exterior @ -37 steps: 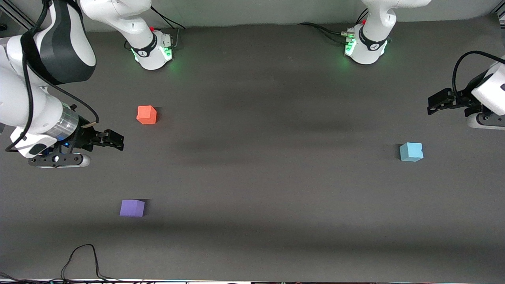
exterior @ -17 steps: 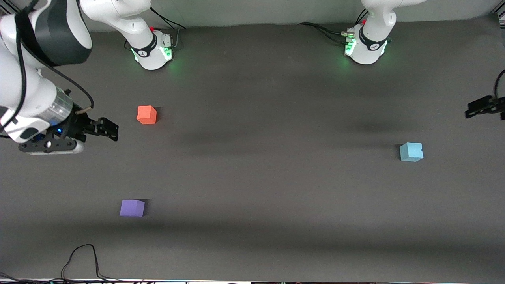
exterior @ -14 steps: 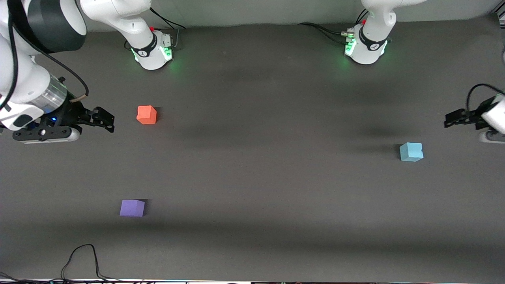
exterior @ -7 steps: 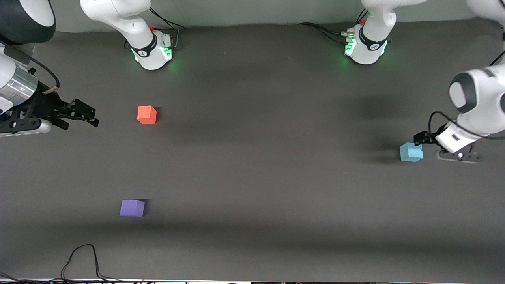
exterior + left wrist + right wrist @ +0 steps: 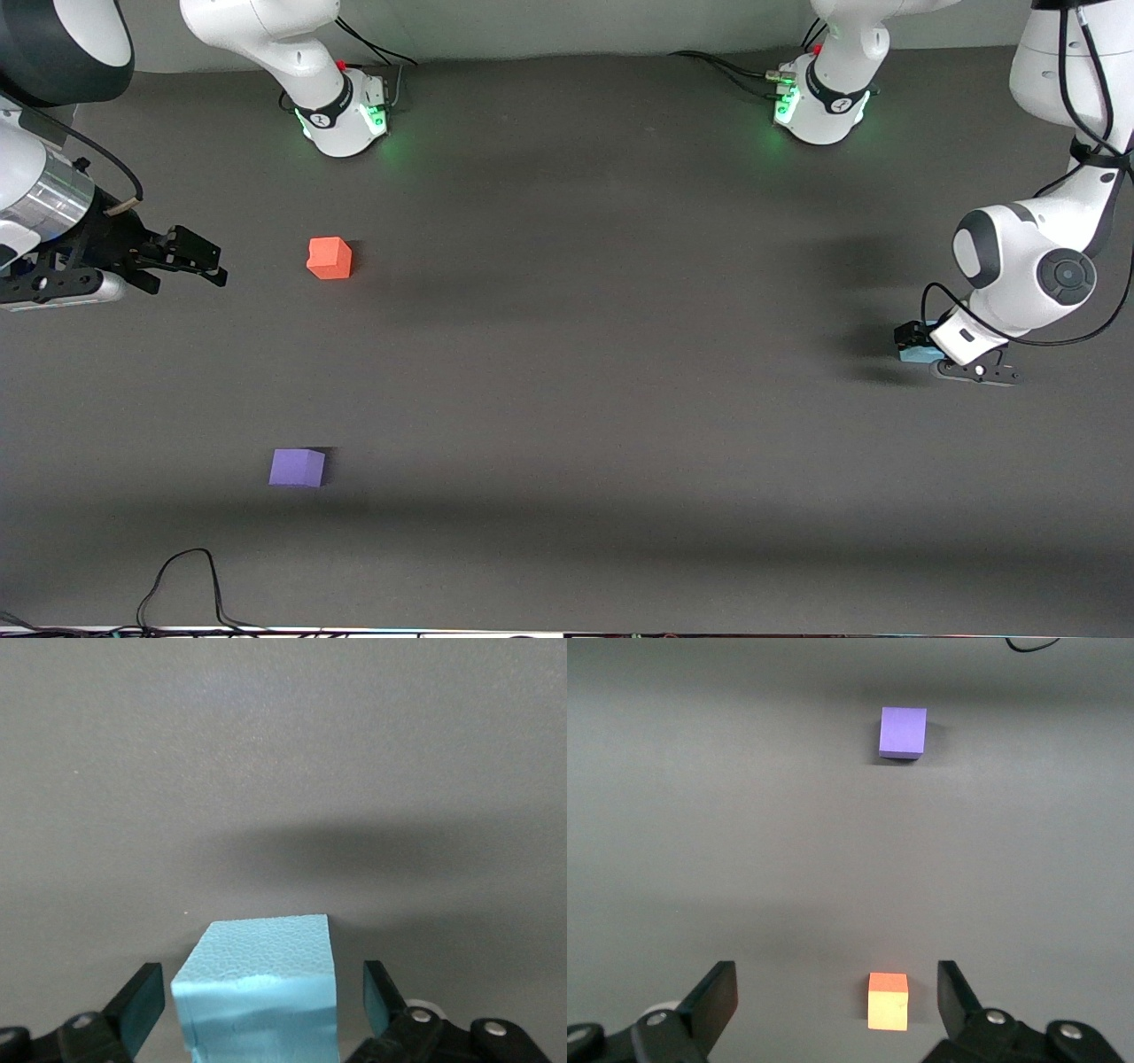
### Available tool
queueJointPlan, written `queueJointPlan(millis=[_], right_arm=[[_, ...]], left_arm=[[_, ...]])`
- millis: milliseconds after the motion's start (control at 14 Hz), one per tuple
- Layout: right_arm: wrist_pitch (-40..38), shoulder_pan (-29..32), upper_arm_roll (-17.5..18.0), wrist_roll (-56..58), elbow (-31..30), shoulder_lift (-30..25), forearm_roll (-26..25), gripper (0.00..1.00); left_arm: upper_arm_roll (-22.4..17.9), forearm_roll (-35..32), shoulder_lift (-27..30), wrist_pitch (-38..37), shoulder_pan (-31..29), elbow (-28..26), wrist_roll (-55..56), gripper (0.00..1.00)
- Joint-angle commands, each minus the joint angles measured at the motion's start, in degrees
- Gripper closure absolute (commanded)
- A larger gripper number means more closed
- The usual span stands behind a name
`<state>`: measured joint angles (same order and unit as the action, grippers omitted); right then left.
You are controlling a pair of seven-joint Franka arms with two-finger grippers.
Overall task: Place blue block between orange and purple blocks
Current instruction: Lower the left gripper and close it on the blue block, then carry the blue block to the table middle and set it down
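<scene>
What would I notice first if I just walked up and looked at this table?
Probably the left gripper down at the left arm's end of the table, its open fingers on either side of the blue block. Next, two bright cubes toward the right arm's end: the orange block, and the purple block nearer the front camera. The right gripper waits open, up beside the orange one.

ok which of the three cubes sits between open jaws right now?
The blue cube. The left gripper straddles it, jaws open, gaps either side. Orange and purple sit untouched at the right arm's end.
</scene>
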<state>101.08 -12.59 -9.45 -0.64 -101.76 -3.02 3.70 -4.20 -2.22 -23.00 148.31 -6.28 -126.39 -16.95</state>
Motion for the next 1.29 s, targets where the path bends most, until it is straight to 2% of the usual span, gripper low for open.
queueJointPlan(millis=[0, 71, 143, 286, 357, 429, 643, 929, 1071, 1214], right_arm=[[0.95, -0.33, -0.21, 0.82, -1.51, -0.59, -0.53, 0.00], [1.65, -0.51, -0.04, 0.30, -1.42, 0.37, -0.62, 0.00], [2.18, -0.77, 0.22, -0.23, -1.60, 0.73, -0.62, 0.00], [2.36, -1.56, 0.23, -1.90, -1.69, 1.96, -1.58, 0.00], [2.97, -2.43, 0.31, -1.99, -1.69, 2.66, -3.85, 0.00], [3.67, -3.92, 0.31, -2.08, -1.60, 3.45, -5.35, 0.00], [4.82, -5.43, 0.40, -5.23, -1.34, 5.38, -5.81, 0.00], [5.27, -6.57, 0.31, -5.60, -1.34, 5.48, -5.81, 0.00], [4.65, -6.40, -0.04, -5.16, -1.16, 5.30, -5.81, 0.00], [3.86, -6.22, -0.21, -4.81, -0.64, 5.04, -5.46, 0.00]], left_arm=[[-0.37, -0.33, 1.20, -1.70, 0.48, -0.35, -0.81, 0.30], [-0.37, -0.33, 1.29, -1.88, 0.48, -0.34, -0.81, 0.41], [-0.37, -0.33, 1.29, -3.10, 0.39, -0.08, -0.81, 0.45], [-0.37, -0.50, 1.98, -7.40, 0.39, 1.75, -0.81, 0.45], [-0.37, -0.68, 2.43, -11.25, 0.48, 3.94, -0.81, 0.45], [-0.37, -0.77, 3.21, -16.08, 0.48, 6.83, -0.81, 0.45], [0.33, -0.33, 5.59, -33.30, 1.44, 18.42, 0.51, 0.45], [1.12, 0.11, 7.35, -48.52, 11.00, 30.39, 12.60, 0.44], [2.44, 2.47, 7.00, -51.10, 17.06, 34.09, 23.22, 0.44], [5.77, 4.15, 5.78, -50.32, 23.21, 36.56, 35.78, 0.44]])
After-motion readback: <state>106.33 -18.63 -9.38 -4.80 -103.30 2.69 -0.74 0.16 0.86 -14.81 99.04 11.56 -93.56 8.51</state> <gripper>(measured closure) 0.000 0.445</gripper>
